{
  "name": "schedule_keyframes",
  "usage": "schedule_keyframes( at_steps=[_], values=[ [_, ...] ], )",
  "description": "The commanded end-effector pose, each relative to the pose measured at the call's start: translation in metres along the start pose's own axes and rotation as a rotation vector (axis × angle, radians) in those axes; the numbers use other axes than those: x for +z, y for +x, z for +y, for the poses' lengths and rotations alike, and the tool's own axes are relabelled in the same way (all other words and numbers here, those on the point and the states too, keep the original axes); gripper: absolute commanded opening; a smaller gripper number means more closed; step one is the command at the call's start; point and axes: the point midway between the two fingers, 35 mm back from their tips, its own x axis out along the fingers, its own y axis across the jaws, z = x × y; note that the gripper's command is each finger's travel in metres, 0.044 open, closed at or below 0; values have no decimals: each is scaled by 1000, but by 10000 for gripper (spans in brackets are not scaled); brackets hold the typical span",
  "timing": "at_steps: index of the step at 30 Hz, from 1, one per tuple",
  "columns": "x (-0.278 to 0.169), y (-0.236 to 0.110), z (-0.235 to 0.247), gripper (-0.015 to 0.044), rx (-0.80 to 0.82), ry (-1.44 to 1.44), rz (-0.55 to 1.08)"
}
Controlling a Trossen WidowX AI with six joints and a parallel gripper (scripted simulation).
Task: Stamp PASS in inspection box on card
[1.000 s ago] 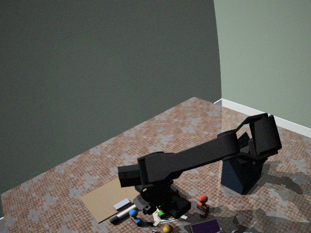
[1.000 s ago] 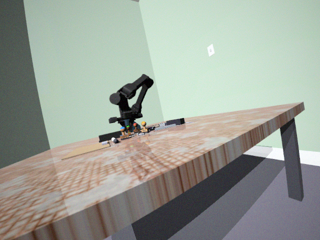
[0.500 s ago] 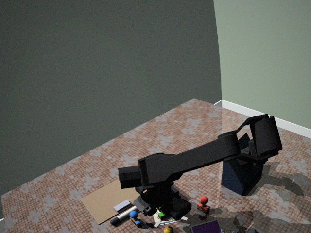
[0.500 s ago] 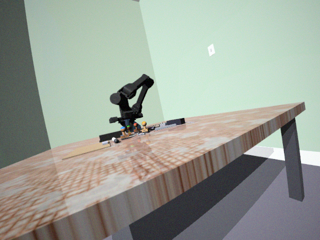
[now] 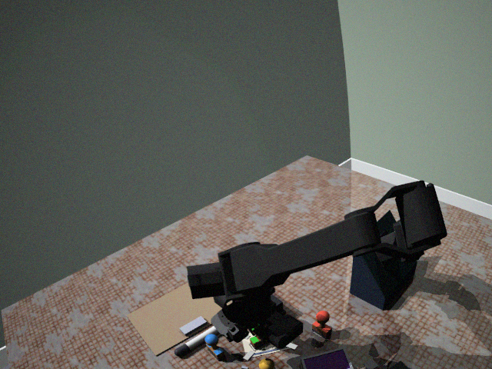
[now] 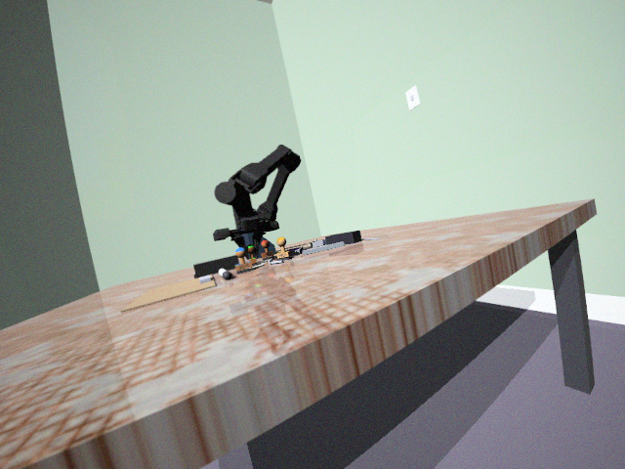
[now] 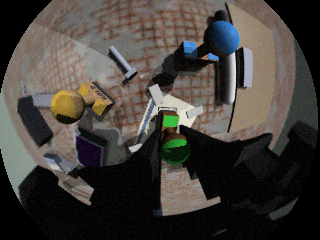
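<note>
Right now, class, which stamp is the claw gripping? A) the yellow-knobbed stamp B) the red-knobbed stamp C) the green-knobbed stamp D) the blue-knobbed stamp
C: in the wrist view the black claw is closed on the green-knobbed stamp, while the blue-knobbed stamp and yellow-knobbed stamp stand apart on the bench.
</note>
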Motion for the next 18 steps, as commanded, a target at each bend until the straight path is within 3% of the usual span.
schedule_keyframes(
  at_steps=[1, 18],
  values=[
    [0, 3, 1, 0, 4, -1, 3],
    [1, -2, 1, 0, 3, -1, 3]
  ],
)
